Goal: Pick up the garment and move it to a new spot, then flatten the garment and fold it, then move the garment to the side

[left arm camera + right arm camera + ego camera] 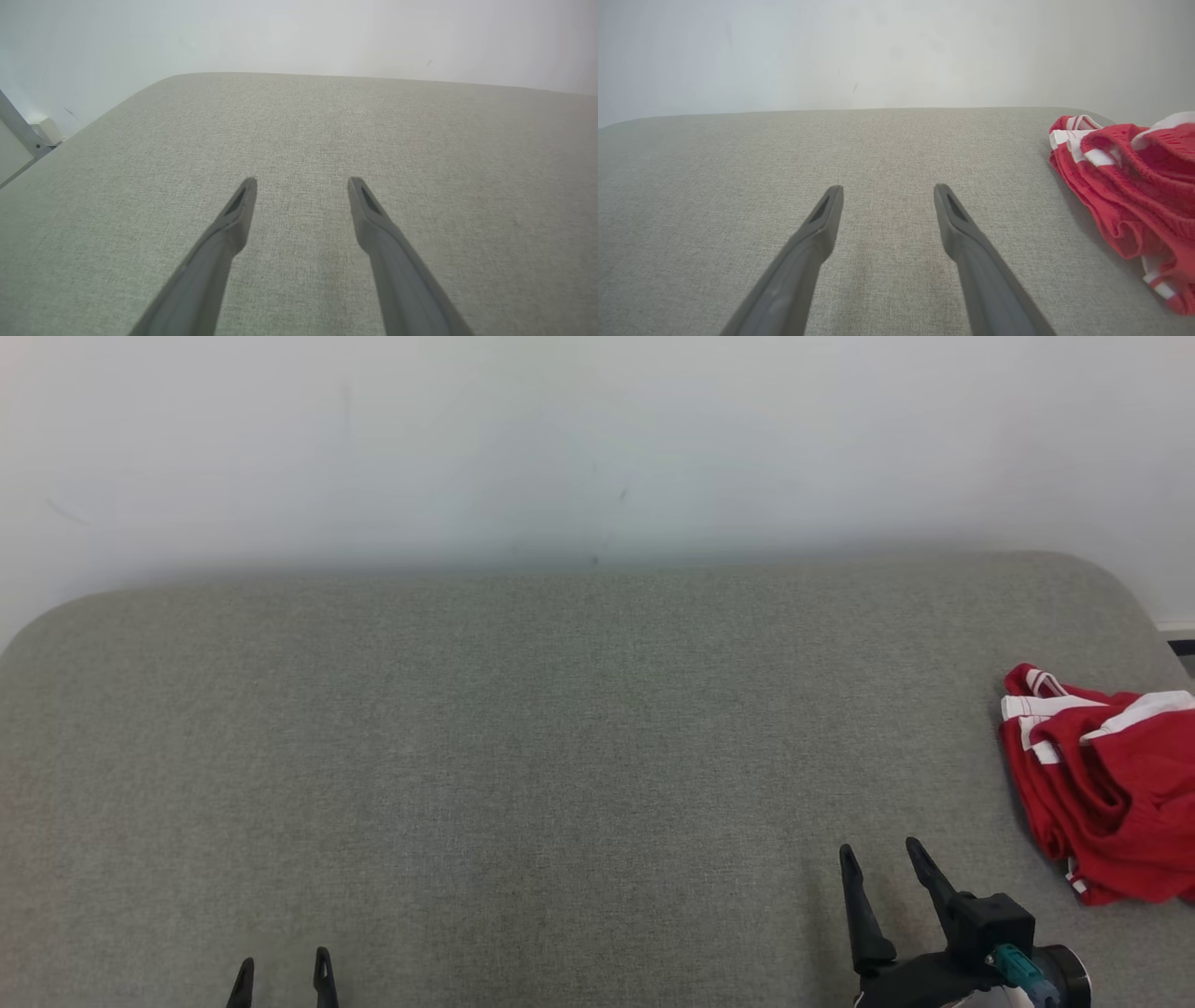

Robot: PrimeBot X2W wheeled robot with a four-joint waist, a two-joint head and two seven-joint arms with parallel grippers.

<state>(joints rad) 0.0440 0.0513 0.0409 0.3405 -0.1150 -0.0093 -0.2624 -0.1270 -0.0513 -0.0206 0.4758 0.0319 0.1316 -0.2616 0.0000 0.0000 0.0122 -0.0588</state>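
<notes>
My left fingers (pixel 325 978) and right fingers (pixel 853 889) are wide apart and empty. I should pinch the red clothes (pixel 1111 784) by the near edge.

The red garment (pixel 1111 784) is matt knit cloth, finely meshed, with white bands. The grey cushion (pixel 560 756) is coarse woven fabric, the wall (pixel 597 448) is smooth and matt, and the right gripper (pixel 888 187) has matt dark plastic fingers (pixel 971 252).
</notes>
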